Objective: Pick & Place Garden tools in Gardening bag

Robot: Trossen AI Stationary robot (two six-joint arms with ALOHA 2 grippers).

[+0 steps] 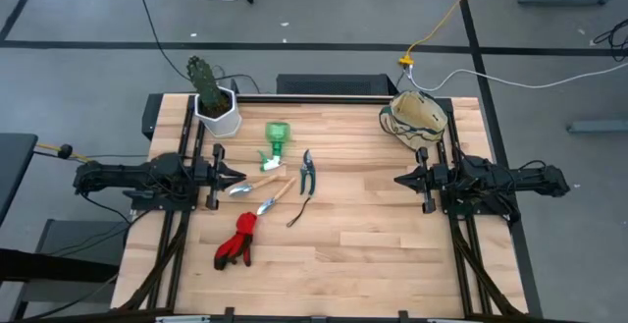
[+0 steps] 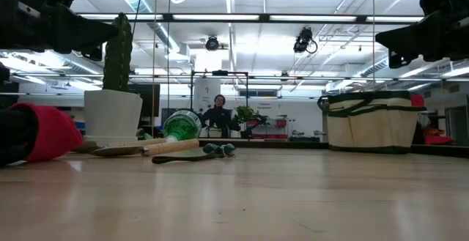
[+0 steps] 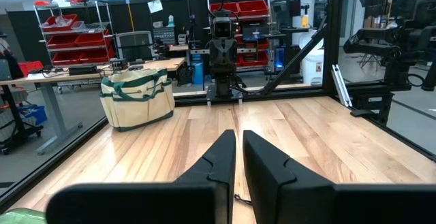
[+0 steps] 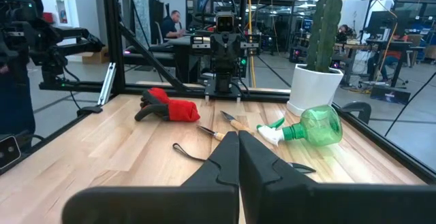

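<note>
Although both arms are parked at the table's sides, none of the garden tools has reached the gardening bag [image 1: 416,119], so the task looks, by this judgement, wholly unstarted. In the high view the bag stands at the upper right of the table, just above the right gripper [image 1: 400,179], and nothing can be seen inside it from there.

All the tools lie grouped left of centre in the same view: the green sprayer [image 1: 276,138] highest, the pruning shears [image 1: 307,172] just to its right, the trowel [image 1: 257,182] below the sprayer, a second wooden-handled tool [image 1: 276,199] beside it, the thin dark cord [image 1: 299,213] lower right of that, and the red gloves [image 1: 236,240] lowest. The white pot with its cactus [image 1: 213,100] sits at the upper left and is not part of the job.

The left gripper [image 1: 238,176] hovers at the left edge of the cluster, near the trowel but holding nothing; its wrist view shows the two fingers [image 3: 221,156] almost together with a narrow slit between. The right gripper's fingers [image 4: 225,157] are pressed fully together, also empty. Every tool remains to be picked and carried across to the bag
</note>
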